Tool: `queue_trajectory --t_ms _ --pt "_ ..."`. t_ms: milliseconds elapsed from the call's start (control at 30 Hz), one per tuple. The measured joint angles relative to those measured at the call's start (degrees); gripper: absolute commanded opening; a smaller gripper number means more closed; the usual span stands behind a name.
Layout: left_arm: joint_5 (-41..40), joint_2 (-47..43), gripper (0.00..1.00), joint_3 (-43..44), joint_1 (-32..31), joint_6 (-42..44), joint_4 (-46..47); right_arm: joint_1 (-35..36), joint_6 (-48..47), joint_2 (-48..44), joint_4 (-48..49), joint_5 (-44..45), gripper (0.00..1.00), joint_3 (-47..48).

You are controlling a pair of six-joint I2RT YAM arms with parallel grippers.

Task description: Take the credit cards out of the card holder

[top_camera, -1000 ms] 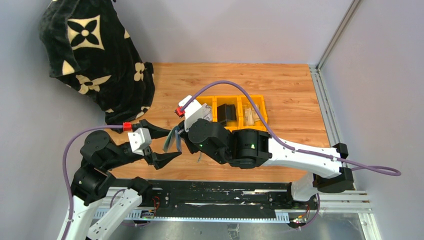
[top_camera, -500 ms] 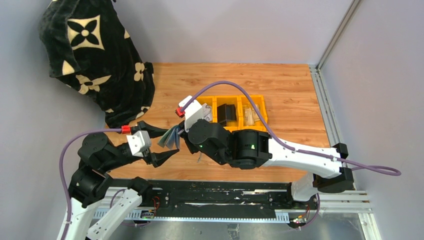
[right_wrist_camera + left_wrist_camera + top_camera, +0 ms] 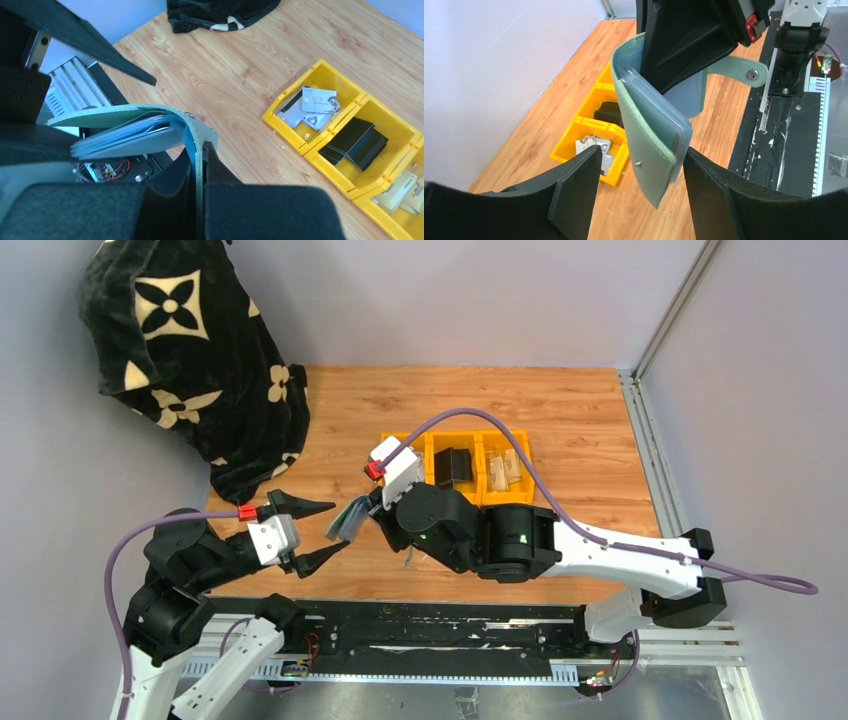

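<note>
My right gripper (image 3: 202,148) is shut on one flap of the sage-green card holder (image 3: 125,116) and holds it up above the table. The holder (image 3: 650,140) hangs half open, its grey-blue inner pockets (image 3: 674,122) fanned out and its closure tab (image 3: 744,71) sticking out sideways. My left gripper (image 3: 641,150) is open, and its two fingers straddle the holder's free end; the right finger (image 3: 704,180) is close to the pocket edges. In the top view the holder (image 3: 347,520) sits between the two grippers. No credit cards show in the holder's pockets.
Three yellow bins (image 3: 497,495) stand in a row behind the arms. One holds loose cards, among them a VIP card (image 3: 319,100); the middle one holds a black wallet (image 3: 356,142). A black flower-patterned cloth (image 3: 190,350) is heaped at the back left.
My left gripper has drawn back to the left and its jaws have narrowed a little. The right arm has shifted slightly right with the holder, which has fanned open more.
</note>
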Motion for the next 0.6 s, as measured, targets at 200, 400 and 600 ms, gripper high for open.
queue_trajectory --t_ms 200,400,600 --pt "2.27 0.28 0.69 1.92 0.00 2.25 -2.95 0.00 -2.73 -4.57 4.07 -4.55 0.00 -5.40" --pt "7.69 2.27 0.68 3.82 0.00 1.68 -4.72 0.04 -4.68 -5.35 5.84 -9.25 0.00 -5.42" --pt "11.96 4.70 0.65 5.42 0.00 -0.61 -5.33 0.04 -5.84 -5.05 5.88 -13.49 0.00 -5.40"
